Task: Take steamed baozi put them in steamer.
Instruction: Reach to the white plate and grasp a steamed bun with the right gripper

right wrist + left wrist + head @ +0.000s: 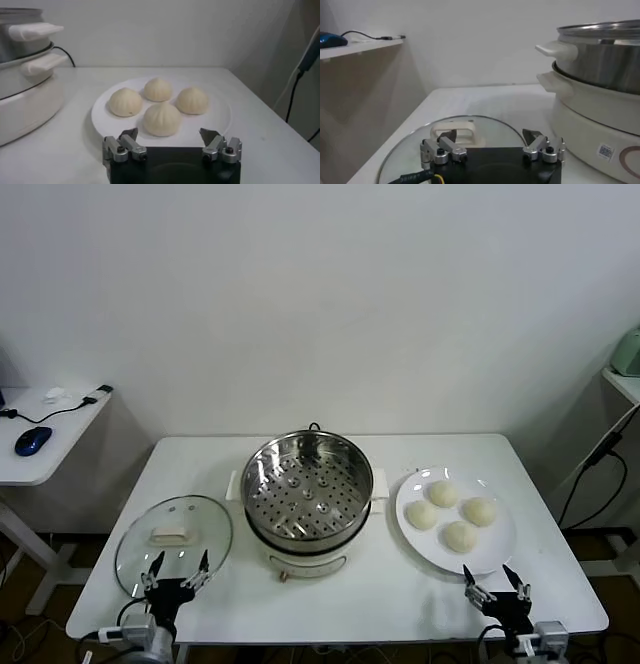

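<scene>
Table: white top against a plain white wall.
Baozi: four steamed baozi clustered on a white plate, right side.
Steamer: steamer at centre, tray bare.
Lid: glass lid, left side.
Right gripper: front edge near plate, fingers spread, empty.
Left gripper: front edge over lid, fingers spread, empty.

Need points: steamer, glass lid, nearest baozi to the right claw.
steamer [305, 489], head view, on the perforated tray.
glass lid [172, 535], head view, on its white handle.
nearest baozi [162, 119], right wrist view, on its dome, just beyond the right claw [172, 142].
</scene>
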Controlling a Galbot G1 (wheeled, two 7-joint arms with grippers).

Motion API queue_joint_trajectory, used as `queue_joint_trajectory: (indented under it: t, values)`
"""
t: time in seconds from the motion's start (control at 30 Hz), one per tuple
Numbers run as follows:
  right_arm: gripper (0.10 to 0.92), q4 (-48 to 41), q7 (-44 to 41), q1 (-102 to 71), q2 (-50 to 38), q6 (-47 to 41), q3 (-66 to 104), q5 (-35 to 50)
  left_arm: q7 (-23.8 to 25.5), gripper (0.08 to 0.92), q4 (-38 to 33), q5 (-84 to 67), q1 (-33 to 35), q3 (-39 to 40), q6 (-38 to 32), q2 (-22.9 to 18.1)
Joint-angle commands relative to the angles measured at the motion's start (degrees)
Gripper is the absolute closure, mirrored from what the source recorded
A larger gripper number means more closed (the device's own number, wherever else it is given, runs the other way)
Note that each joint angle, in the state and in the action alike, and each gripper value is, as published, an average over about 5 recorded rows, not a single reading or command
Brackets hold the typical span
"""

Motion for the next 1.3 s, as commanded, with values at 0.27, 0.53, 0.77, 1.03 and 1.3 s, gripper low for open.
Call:
queue_joint_trajectory:
  t: [0.27,0.53,0.77,1.03,1.3]
  values:
    - [0.203,-5.4,-1.4,25.7,-11.8,-8.3,-3.7,-2.4,0.0,0.177,-0.6,-0.2,0.1,0.1,0.0,0.4]
    - [0.203,-22.2,-19.0,57.2,-31.3,-11.8,-28.8,-4.5,0.0,0.177,-1.1,-0.7,-0.1,0.4,-0.1,1.1]
    - [0.203,-36.4,-50.4,96.2,-39.2,-1.2,-72.4,-5.2,0.0,0.177,-1.1,-1.0,-0.4,0.6,-0.4,1.5]
    - [0.203,-51.4,-72.6,124.4,-29.0,10.5,-111.3,-10.9,-0.1,0.177,-0.6,-1.5,-0.5,0.6,-1.0,1.2]
    - [0.203,-57.8,-72.6,124.3,-19.6,8.2,-118.8,-12.2,0.0,0.177,0.0,-1.5,-0.5,0.8,-1.4,1.1]
